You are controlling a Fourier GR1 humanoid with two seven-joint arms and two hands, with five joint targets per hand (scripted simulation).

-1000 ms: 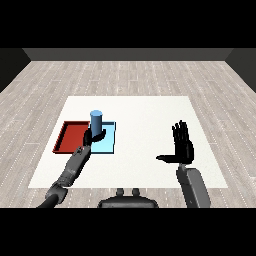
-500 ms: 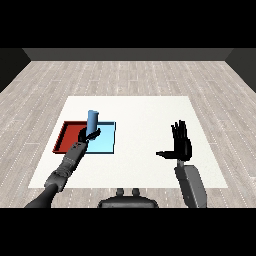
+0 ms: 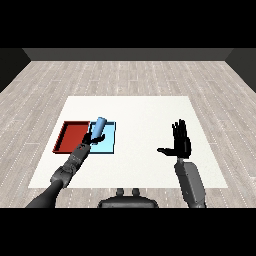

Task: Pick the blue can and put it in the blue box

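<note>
Placing step: the left hand (image 3: 88,141) curls round the blue can (image 3: 98,129), tilted above the blue box (image 3: 111,145) near the bench's left edge. Next, lower and release. The right hand (image 3: 181,142) is spread, idle.

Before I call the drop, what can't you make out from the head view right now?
- Whether the blue can, tilted, touches the light blue tray: no side view.
- Left hand fingers around the can: too small and dark.
- Tray floor beneath the can and hand: covered by them.
</note>
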